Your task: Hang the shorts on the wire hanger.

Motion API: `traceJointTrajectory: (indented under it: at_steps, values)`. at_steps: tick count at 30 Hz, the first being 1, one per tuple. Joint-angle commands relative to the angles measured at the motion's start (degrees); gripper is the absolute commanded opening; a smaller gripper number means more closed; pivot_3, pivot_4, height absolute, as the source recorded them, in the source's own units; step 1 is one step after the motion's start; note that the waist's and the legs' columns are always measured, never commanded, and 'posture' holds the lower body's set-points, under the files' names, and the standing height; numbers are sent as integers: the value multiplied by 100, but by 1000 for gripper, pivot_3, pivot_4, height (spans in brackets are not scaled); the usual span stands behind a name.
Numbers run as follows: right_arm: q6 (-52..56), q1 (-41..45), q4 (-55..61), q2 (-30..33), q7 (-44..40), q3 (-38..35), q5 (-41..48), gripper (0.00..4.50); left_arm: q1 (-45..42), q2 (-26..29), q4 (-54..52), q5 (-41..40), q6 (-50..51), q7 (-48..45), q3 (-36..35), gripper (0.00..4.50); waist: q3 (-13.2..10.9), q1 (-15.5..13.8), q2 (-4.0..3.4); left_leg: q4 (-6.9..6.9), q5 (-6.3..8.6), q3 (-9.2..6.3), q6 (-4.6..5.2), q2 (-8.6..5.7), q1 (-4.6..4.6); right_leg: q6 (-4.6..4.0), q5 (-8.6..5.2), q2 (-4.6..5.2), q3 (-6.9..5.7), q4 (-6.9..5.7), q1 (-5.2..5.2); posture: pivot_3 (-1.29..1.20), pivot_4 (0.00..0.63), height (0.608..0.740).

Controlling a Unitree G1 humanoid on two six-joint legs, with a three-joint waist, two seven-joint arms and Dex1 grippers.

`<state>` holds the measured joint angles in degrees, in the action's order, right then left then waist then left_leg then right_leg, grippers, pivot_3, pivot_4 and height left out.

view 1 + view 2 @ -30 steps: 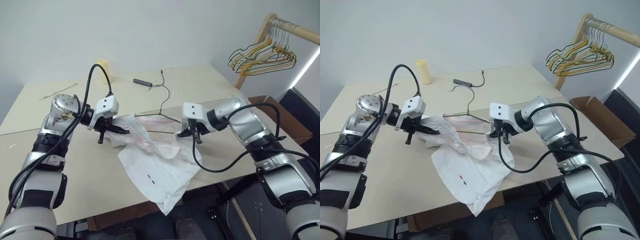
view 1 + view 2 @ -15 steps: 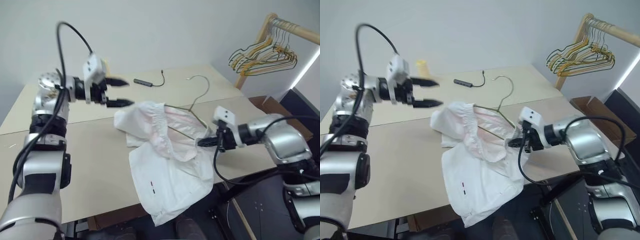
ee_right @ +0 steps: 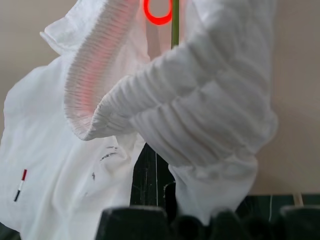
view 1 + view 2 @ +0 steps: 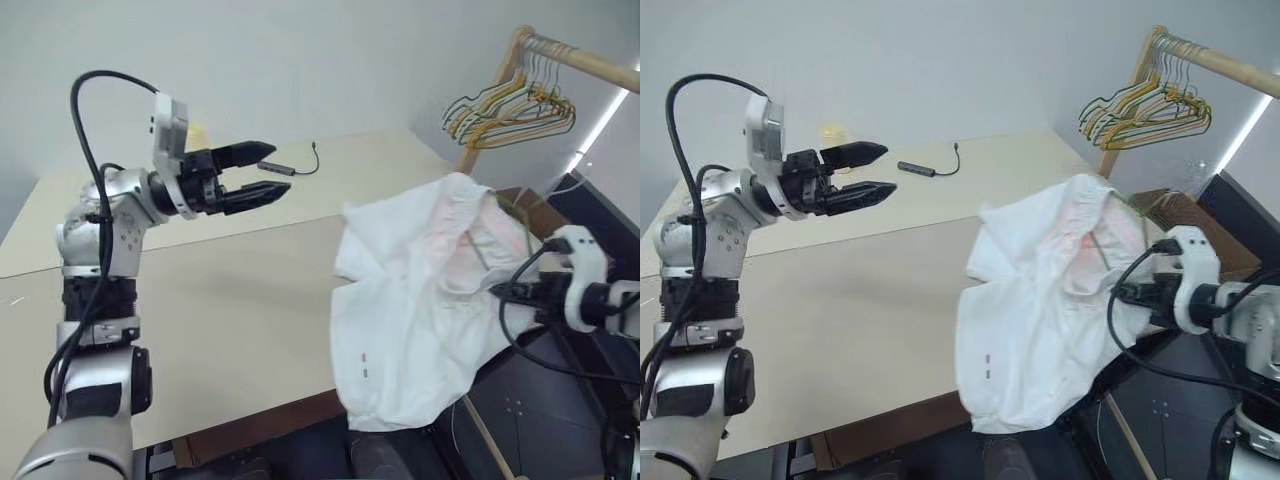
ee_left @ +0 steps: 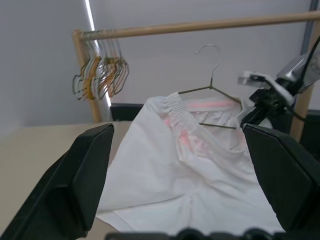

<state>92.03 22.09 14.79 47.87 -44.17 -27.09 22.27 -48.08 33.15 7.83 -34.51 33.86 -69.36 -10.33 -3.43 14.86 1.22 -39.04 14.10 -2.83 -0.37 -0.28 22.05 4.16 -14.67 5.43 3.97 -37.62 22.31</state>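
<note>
- Over the right part of the pale tabletop [image 4: 200, 300] and its front edge, the white shorts [image 4: 420, 300] hang in the air, draped over the wire hanger [image 5: 212, 87].
- From the left wrist view, the hanger's hook rises free above the gathered elastic waistband, and its thin wire arms run inside the cloth.
- At far right, the right gripper [image 4: 505, 291] has its fingers pressed together at the hanger end of the bundle; whether they pinch wire, cloth or both is hidden by folds.
- Over the table, well apart from the shorts, the left gripper [image 4: 255, 175] is raised with its two black fingers spread wide and empty.
- Judging by the limp folds, the shorts are light and soft and would slide off smooth wire if tilted.
- The safest hold is probably the stiff wire near the hook; the waistband is the firmest part of the cloth.
</note>
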Motion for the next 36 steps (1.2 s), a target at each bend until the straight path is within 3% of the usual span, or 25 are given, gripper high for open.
traceJointTrajectory:
  at_steps: [1,10,16,20,27,33,36]
  values:
    - [47,602,-658,260,655,-468,180,0,-19,-31,-490,-371,172,208,-118,4467,6,80,-10,0,0,2,0,-1,-8,0,0,-1,1,4,-8,-337,14,740]
    - [47,2808,-3192,702,2574,-637,-88,0,41,90,-724,-657,295,176,-59,4467,27,508,-44,8,-1,15,1,-19,-10,2,-1,-3,11,12,-14,-332,11,740]
    - [-15,3615,-4118,852,3102,-743,-454,0,156,196,-891,-810,375,223,-100,4467,27,649,-45,12,0,26,2,-20,-10,5,-3,-2,19,20,-16,-315,12,740]
    - [-664,4090,-5120,1004,3702,-1076,-869,0,245,249,-1062,-1030,525,289,-201,4467,27,643,-45,14,0,33,2,-20,-10,6,-3,-2,20,23,-16,-301,11,740]
    - [-1162,4320,-5897,1095,4158,-1167,-1046,0,369,343,-1199,-1165,534,384,-214,4467,27,639,-45,26,5,88,9,-16,-9,13,-7,-2,25,51,-20,-292,10,740]
    - [-1233,3684,-5347,640,4387,-1156,-1083,0,496,411,-1320,-1205,522,424,-211,4467,28,632,-45,25,12,100,21,-7,-10,15,-2,-10,32,63,-27,-286,4,740]
    - [-1054,3566,-4980,427,4545,-1322,-1080,825,516,446,-1347,-1200,523,437,-203,4500,29,626,-45,22,12,101,21,-5,-10,16,0,-12,34,62,-27,-282,0,740]
